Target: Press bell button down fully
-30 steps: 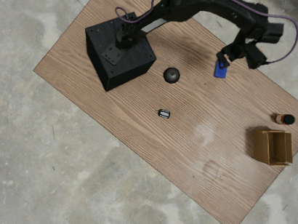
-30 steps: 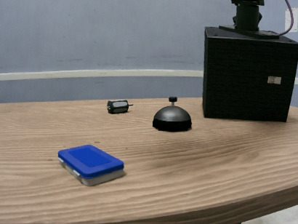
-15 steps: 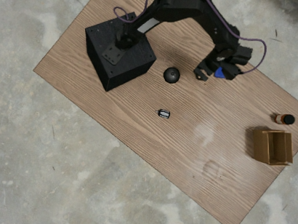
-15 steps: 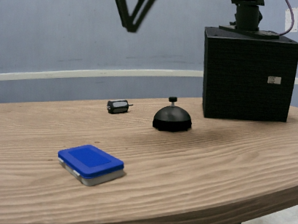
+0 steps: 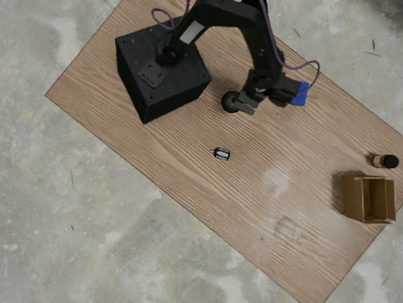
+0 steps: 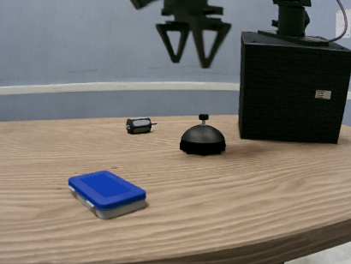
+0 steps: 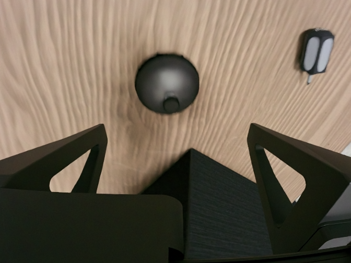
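The black dome bell (image 5: 228,101) (image 6: 202,141) (image 7: 166,83) stands on the wooden table (image 5: 295,221) (image 6: 265,189) near the black base box. Its small button (image 6: 203,117) (image 7: 171,104) stands up on its stem. My gripper (image 5: 242,101) (image 6: 189,63) (image 7: 177,131) is open and empty. It hangs well above the table, roughly over the bell and a little to one side. In the wrist view the bell lies just ahead of the fingertips, between the two fingers.
The black base box (image 5: 162,74) (image 6: 295,86) (image 7: 209,198) stands close to the bell. A small motor (image 5: 222,153) (image 6: 139,125) (image 7: 316,50) lies nearby. A blue case (image 5: 302,95) (image 6: 107,193), a cardboard box (image 5: 370,199) and a small bottle (image 5: 384,160) lie farther off.
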You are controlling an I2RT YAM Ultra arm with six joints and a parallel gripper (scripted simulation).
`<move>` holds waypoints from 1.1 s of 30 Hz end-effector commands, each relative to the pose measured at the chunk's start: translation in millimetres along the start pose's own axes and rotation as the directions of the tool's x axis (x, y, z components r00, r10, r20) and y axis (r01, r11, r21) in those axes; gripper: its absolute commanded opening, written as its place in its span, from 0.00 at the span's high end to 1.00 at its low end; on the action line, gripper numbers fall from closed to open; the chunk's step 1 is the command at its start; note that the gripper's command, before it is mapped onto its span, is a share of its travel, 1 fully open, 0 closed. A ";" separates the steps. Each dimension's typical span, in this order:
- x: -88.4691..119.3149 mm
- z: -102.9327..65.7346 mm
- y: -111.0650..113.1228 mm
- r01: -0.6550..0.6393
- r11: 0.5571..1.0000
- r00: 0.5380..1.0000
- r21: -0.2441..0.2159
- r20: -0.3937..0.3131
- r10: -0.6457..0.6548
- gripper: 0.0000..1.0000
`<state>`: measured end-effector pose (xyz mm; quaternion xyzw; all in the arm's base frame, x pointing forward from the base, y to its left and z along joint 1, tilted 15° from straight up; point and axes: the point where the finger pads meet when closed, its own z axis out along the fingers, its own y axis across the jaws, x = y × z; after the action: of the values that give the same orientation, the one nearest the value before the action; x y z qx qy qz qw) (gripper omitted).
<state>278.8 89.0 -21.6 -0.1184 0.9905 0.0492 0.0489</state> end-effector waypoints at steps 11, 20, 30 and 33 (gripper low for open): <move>31.0 14.3 -3.1 0.246 0.965 0.966 -0.093 0.104 -0.236 0.00; 22.3 11.7 -3.6 0.252 0.964 0.963 -0.088 0.123 -0.241 1.00; 22.8 11.8 -3.7 0.249 0.964 0.964 -0.088 0.120 -0.238 1.00; 22.8 11.8 -3.7 0.249 0.964 0.964 -0.088 0.120 -0.238 1.00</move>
<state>247.6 82.3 -43.7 -0.2415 0.9622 0.0972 0.0795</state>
